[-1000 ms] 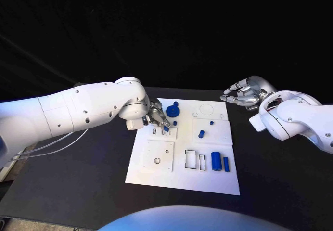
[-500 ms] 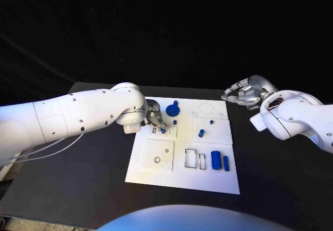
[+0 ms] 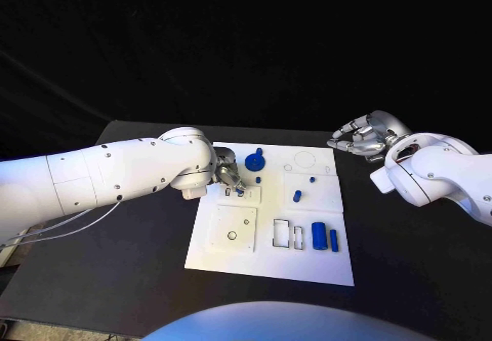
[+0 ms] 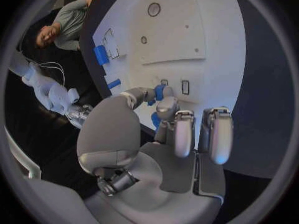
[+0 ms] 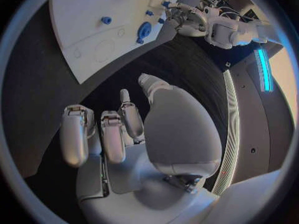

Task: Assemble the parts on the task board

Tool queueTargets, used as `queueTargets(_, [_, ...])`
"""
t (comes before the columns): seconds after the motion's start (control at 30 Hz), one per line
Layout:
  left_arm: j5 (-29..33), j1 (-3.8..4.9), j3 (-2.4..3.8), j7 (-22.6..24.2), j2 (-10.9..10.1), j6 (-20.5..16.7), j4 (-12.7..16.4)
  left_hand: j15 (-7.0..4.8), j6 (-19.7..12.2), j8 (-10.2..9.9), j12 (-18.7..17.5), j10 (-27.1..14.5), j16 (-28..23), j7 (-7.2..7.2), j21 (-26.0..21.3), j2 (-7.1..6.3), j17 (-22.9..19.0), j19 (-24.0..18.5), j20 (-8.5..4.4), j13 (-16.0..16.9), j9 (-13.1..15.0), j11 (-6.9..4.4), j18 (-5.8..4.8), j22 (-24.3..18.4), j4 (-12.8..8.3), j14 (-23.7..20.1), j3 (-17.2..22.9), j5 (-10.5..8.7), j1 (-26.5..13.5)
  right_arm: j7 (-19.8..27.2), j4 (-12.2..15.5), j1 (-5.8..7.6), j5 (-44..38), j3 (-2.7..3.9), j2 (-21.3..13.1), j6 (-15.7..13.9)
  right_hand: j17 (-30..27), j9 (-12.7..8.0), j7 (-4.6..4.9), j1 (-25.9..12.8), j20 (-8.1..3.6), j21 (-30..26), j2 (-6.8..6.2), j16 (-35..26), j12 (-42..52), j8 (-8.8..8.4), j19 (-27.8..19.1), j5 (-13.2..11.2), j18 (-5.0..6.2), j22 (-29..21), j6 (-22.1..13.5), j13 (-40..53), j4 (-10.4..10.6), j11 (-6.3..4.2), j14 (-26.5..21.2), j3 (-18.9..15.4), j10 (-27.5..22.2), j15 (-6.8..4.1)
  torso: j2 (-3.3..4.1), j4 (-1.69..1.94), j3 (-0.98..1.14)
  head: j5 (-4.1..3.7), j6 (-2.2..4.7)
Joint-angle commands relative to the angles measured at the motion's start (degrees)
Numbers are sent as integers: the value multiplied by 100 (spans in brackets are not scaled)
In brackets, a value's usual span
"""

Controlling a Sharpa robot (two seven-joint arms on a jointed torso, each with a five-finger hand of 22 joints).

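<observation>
The white task board (image 3: 308, 266) lies in the middle of the black table. My left hand (image 3: 227, 177) hovers over the board's far left part and pinches a small blue piece (image 4: 159, 91) between thumb and finger, just above two small rectangular slots (image 4: 185, 87). A round blue part (image 3: 255, 163) sits just beyond that hand. Small blue pegs (image 3: 297, 197) stand mid-board. A blue cylinder (image 3: 319, 236) and a blue bar (image 3: 334, 241) lie near the right edge. My right hand (image 3: 364, 138) hangs off the board's far right corner, fingers loosely curved and holding nothing.
Raised white plates with outlined recesses (image 3: 234, 229) cover the board's near left, and black-edged rectangular slots (image 3: 282, 234) lie beside the cylinder. Bare black table (image 3: 123, 270) surrounds the board on all sides.
My left forearm has moved back toward me and to the left, and its hand has shifted slightly to the left, still pinching the small blue piece over the slots. The right hand has not moved.
</observation>
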Motion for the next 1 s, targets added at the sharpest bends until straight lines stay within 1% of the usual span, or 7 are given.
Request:
queueTargets(0.03, [-140, -13, 2, 81, 6, -82, 16, -40, 93, 37, 24, 44, 21, -50, 17, 32, 1506, 503, -29, 4, 1, -15, -45, 1412, -1013, 584, 994, 40, 22, 16, 5, -6, -41, 0, -1, 35, 1372, 5, 7, -63, -20, -17, -3, -26, 2, 18, 64, 33, 72, 1040, 8, 123, -6, -6, 547, 37, 7, -36, 2, 1, 1, -6, -12])
queueTargets(0.27, [-144, -40, 2, 66, 10, -1, 29, -41, 97, 41, 27, 48, 21, -52, 17, 32, 1506, 503, -31, 7, 2, -17, -45, 1413, -1015, 584, 997, 47, 19, 12, 1, -8, -40, 0, 0, 47, 1372, 5, 7, -63, -20, -17, -3, -26, 2, 18, 64, 33, 72, 1040, 8, 123, -6, -6, 547, 37, 7, -36, -3, 6, 4, -6, -39])
queueTargets(0.53, [-136, -47, -2, 28, 12, 113, 24, -46, 109, 53, 24, 54, 21, -56, 15, 32, 1506, 501, -35, 5, 3, -20, -44, 1411, -1021, 584, 1008, 69, 12, 7, -3, -11, -40, 0, 2, 66, 1372, 5, 7, -63, -20, -17, -3, -26, 2, 18, 64, 33, 72, 1040, 8, 123, -6, -6, 547, 37, 7, -36, -9, 4, 3, 2, -57])
queueTargets(0.8, [-126, -49, -7, 13, 18, 172, 30, -49, 116, 61, 22, 58, 21, -59, 15, 31, 1506, 502, -38, 4, 4, -23, -44, 1411, -1027, 584, 1018, 84, 8, 0, -4, -14, -40, 0, 5, 76, 1372, 5, 7, -63, -20, -17, -3, -26, 2, 18, 64, 33, 72, 1040, 8, 123, -6, -6, 547, 37, 7, -36, -5, 1, 1, 5, -45])
queueTargets(1.0, [-125, -49, -8, 2, 15, 204, 39, -52, 123, 69, 15, 61, 21, -63, 18, 33, 1506, 504, -41, -2, 4, -27, -45, 1414, -1037, 584, 1033, 100, 8, -6, -4, -16, -40, 0, 3, 79, 1372, 5, 7, -63, -20, -17, -3, -26, 2, 18, 64, 33, 72, 1040, 8, 123, -6, -6, 547, 37, 7, -36, -1, 2, 3, 0, -79])
